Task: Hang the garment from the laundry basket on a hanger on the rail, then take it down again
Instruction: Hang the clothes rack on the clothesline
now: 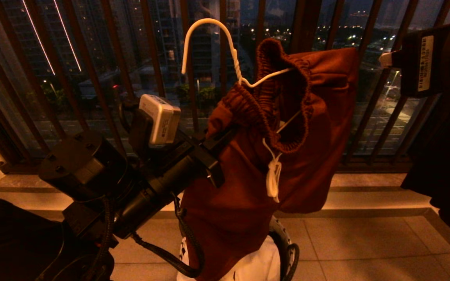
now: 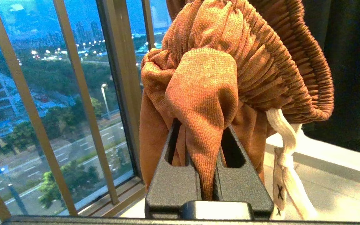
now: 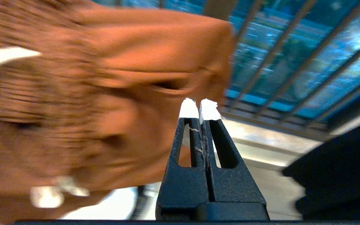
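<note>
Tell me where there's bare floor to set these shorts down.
Bare tiles lie right of the laundry basket, up to the pale step below the railing. It is crowded on the left, where the left gripper holds the shorts over the basket.

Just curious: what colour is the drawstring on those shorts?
White drawstring against the rust-brown shorts; clearest in the head view.

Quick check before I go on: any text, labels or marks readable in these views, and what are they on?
"X": a black mark on the white laundry basket behind the drawstring, seen in the left wrist view; a second mark below it is cut off.
White label on the left arm's camera module: print too small to read.
White label on the right arm's module: too small to read.
</note>
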Tool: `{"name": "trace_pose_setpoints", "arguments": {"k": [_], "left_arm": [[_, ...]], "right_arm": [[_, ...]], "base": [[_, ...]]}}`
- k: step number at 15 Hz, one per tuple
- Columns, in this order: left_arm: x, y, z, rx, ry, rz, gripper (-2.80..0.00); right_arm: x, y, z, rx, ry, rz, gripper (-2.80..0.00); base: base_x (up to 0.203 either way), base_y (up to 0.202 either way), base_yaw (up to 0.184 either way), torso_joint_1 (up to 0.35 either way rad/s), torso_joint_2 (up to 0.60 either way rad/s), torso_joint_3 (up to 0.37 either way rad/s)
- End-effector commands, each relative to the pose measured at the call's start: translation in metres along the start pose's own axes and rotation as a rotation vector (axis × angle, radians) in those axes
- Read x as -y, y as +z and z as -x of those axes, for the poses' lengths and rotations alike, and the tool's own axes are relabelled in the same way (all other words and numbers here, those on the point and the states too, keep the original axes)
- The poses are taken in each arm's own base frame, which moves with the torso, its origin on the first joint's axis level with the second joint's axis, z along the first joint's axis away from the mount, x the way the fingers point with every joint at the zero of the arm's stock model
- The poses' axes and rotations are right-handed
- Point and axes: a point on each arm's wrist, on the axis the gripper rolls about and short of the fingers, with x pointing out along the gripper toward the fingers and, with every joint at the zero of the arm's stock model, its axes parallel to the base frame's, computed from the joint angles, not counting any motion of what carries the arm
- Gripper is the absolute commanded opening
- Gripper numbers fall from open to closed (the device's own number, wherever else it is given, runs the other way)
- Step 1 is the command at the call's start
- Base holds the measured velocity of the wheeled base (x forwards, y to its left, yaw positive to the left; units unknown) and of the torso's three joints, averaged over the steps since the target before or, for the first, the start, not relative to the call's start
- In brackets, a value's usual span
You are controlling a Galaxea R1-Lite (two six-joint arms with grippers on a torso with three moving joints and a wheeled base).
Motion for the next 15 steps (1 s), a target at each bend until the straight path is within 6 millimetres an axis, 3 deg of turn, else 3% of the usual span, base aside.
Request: {"name": "trace_pose_setpoints", "arguments": {"k": [1,5,10,12,15], "left_arm": [[0.000,0.003,0.001,0.012,-0.002,0.008,-2.80],[0.002,0.009,0.006,0.022,-0.032,0.076,-2.80],[0.007,0.004,0.017,-0.021,-0.136,0.151,-2.80],[0.008,0.002,0.021,-0.038,-0.175,0.186,-2.80],[0.010,-0.001,0.026,-0.059,-0.208,0.206,-2.80]], "right_arm": [[0.016,0.000,-0.003,-0.009,-0.039,0.025,-2.80],[0.042,-0.009,-0.004,-0.076,0.032,0.156,-2.80],[0.062,-0.016,0.022,-0.069,0.186,0.304,-2.80],[0.066,-0.019,0.031,-0.099,0.278,0.373,-2.80],[0.063,-0.015,0.022,-0.128,0.347,0.449,-2.80]], "base": [[0.000,0.000,0.000,0.000,0.00,0.000],[0.000,0.000,0.000,0.000,0.00,0.000],[0.000,0.000,0.000,0.000,0.00,0.000],[0.000,0.000,0.000,0.000,0.00,0.000],[0.000,0.000,0.000,0.000,0.00,0.000]]}}
